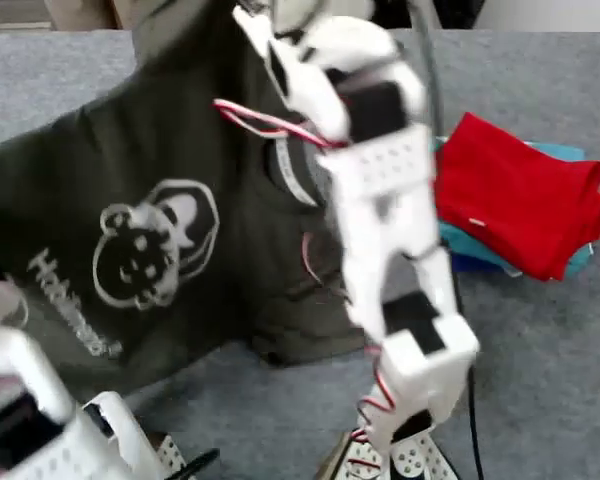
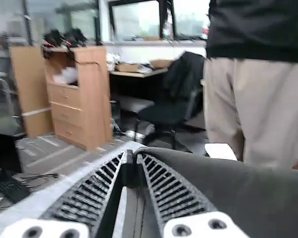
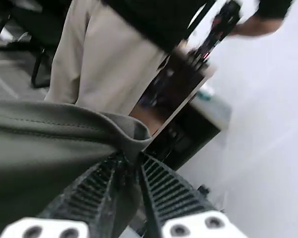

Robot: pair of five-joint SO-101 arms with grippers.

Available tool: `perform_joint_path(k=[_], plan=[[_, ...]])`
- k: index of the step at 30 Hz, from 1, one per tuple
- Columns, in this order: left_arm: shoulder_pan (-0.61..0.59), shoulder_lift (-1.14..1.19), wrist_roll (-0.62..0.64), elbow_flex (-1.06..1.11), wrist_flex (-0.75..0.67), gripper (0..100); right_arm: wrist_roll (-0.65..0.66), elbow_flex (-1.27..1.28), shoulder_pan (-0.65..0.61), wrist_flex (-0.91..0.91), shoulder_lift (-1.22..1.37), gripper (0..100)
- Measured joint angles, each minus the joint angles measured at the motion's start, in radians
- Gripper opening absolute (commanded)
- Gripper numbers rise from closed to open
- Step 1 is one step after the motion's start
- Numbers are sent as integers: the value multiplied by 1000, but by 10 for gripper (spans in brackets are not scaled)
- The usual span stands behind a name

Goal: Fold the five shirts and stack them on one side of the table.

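Both grippers pinch the olive shirt [image 1: 190, 130]: the left gripper [image 2: 134, 161] has its jaws pressed together on a fabric edge, and the right gripper [image 3: 131, 161] nips a stitched hem. The shirt's far side is lifted off the table [image 1: 560, 380], print facing up, near the red shirt [image 1: 520, 200] topping the stack [image 1: 570, 262]. For a clean fold, the arms should probably carry the edge level and taut, staying clear of that stack.
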Motion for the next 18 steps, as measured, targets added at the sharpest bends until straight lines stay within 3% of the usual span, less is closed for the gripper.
perform_joint_path(k=[3, 5, 10, 18], plan=[[48, 51, 0, 198, -258, 20, -21, 5, 0, -66, 109, 3], [75, 114, 0, 241, -358, 20, -43, 5, 0, -83, 153, 3], [91, 371, 5, 203, -416, 19, -52, 5, 3, -92, 209, 3], [91, 833, 5, -75, -420, 19, -52, 5, 3, -92, 256, 4]])
